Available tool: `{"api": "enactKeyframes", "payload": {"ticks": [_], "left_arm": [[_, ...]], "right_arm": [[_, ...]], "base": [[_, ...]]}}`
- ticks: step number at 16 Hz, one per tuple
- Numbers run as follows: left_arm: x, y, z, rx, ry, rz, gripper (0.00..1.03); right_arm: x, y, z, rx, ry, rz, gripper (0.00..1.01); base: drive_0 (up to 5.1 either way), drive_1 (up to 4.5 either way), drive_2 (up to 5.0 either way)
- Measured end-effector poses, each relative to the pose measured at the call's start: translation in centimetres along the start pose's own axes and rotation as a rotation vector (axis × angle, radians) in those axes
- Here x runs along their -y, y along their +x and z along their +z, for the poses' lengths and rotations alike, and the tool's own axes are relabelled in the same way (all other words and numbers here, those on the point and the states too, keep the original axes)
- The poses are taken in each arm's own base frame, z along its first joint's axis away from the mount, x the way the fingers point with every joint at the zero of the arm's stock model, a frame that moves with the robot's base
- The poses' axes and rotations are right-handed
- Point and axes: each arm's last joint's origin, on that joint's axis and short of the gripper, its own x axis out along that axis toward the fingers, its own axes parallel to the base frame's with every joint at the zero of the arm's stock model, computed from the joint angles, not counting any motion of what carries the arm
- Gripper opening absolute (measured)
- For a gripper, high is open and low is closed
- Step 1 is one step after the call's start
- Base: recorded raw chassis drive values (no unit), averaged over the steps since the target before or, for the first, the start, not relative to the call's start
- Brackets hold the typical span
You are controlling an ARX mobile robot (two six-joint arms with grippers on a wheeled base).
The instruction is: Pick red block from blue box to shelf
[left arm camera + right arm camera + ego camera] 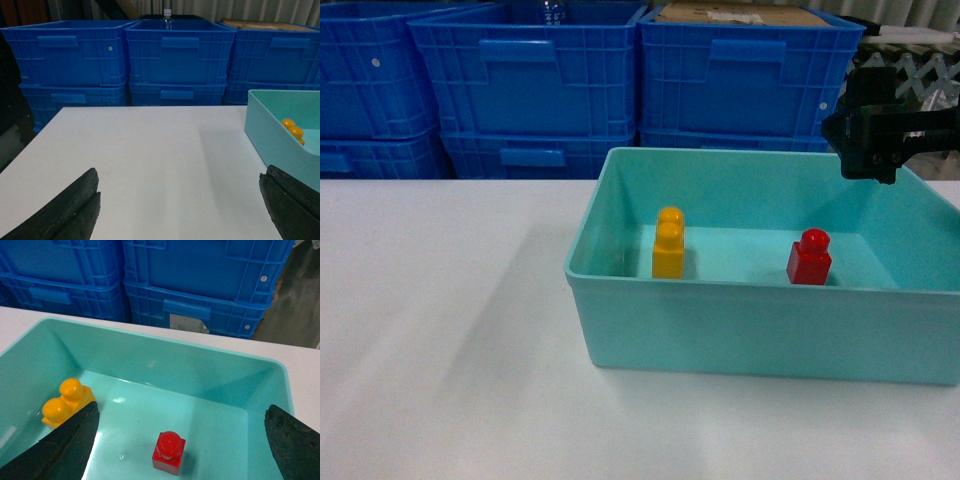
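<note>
The red block [809, 257] [169, 453] stands upright, stud up, on the floor of the blue box [720, 283] [150, 335], toward its right side. My right gripper [869, 168] [182, 410] hovers above the box's back right part, open. The red block lies below and between its fingers, untouched. Well left of the box [272, 127], my left gripper [179, 174] is open over the bare white table [150, 150]. It does not show in the head view. The shelf is out of view.
A yellow two-stud block [668, 245] [65, 402] stands in the box's left half, below and well to the left of my right gripper. Stacked dark blue crates [540, 80] [175, 55] line the table's far edge, and a bottle top [167, 15] pokes out of one.
</note>
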Motion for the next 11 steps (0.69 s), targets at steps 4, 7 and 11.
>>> {"api": "enactKeyframes", "payload": {"ticks": [4,7,11], "left_arm": [[0.0,0.0,0.0,0.000,0.000,0.000,0.98],[0.0,0.0,0.0,0.000,0.000,0.000,0.98],[0.0,0.0,0.0,0.000,0.000,0.000,0.98]], "right_arm": [[0.5,0.9,-1.2,-0.040,0.017,-0.020,0.98],[2.4,2.3,-2.6,-0.074,0.039,-0.062,0.98],[3.6,3.2,-1.6,-0.039,0.050,-0.076,0.98]], "base": [[0.0,0.00,0.0],[0.0,0.00,0.0],[0.0,0.00,0.0]]}}
